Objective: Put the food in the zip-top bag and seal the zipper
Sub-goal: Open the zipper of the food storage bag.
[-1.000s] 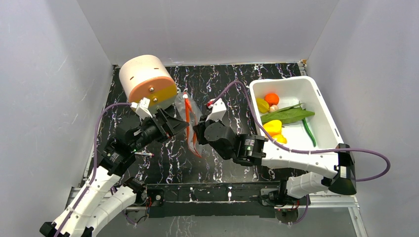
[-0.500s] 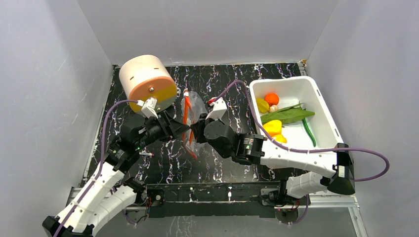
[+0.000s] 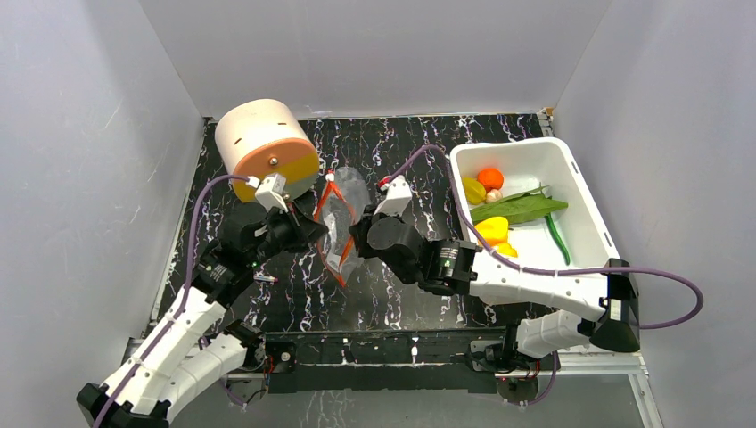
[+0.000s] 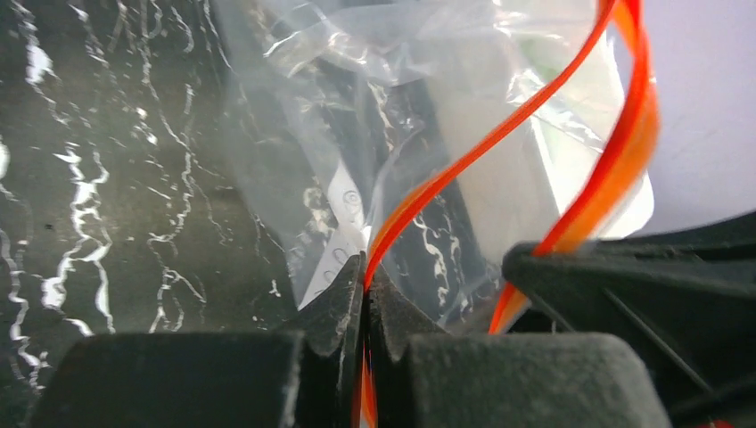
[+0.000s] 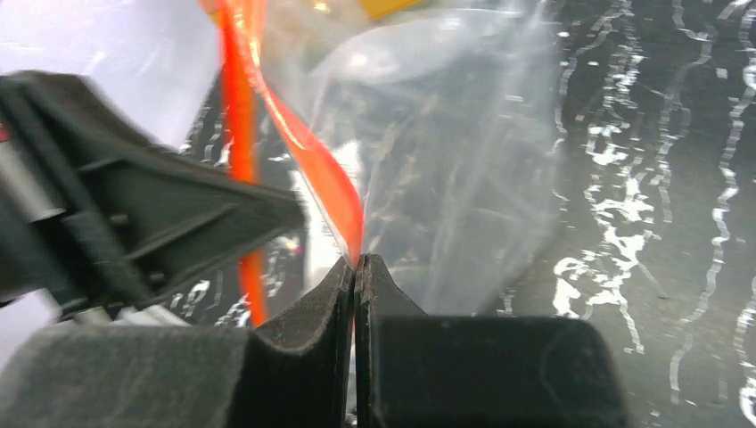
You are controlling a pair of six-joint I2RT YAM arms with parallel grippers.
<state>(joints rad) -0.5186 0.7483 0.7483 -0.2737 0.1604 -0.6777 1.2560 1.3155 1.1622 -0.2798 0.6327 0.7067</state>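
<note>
The clear zip-top bag (image 3: 343, 214) hangs between my two grippers above the black marbled table, its mouth spread. Its red-orange zipper (image 3: 326, 194) splits into two strips. My left gripper (image 3: 316, 233) is shut on the left strip (image 4: 419, 201), pinched at its fingertips (image 4: 365, 278). On the other strip (image 5: 312, 160) my right gripper (image 3: 356, 235) is shut (image 5: 355, 263). The food lies in the white tub (image 3: 581, 183) at the right: an orange round fruit (image 3: 489, 177), yellow peppers (image 3: 492, 230), a long green pod (image 3: 519, 209) and a small yellow piece (image 3: 473, 189).
A cream and orange cylinder (image 3: 266, 145) lies on its side at the back left, close behind the left arm. Grey walls close in the table on three sides. Purple cables loop over both arms.
The left gripper went from open to shut on the bag's left zipper strip. The two strips now stand further apart and the bag's mouth is wider. The right gripper kept its grip.
</note>
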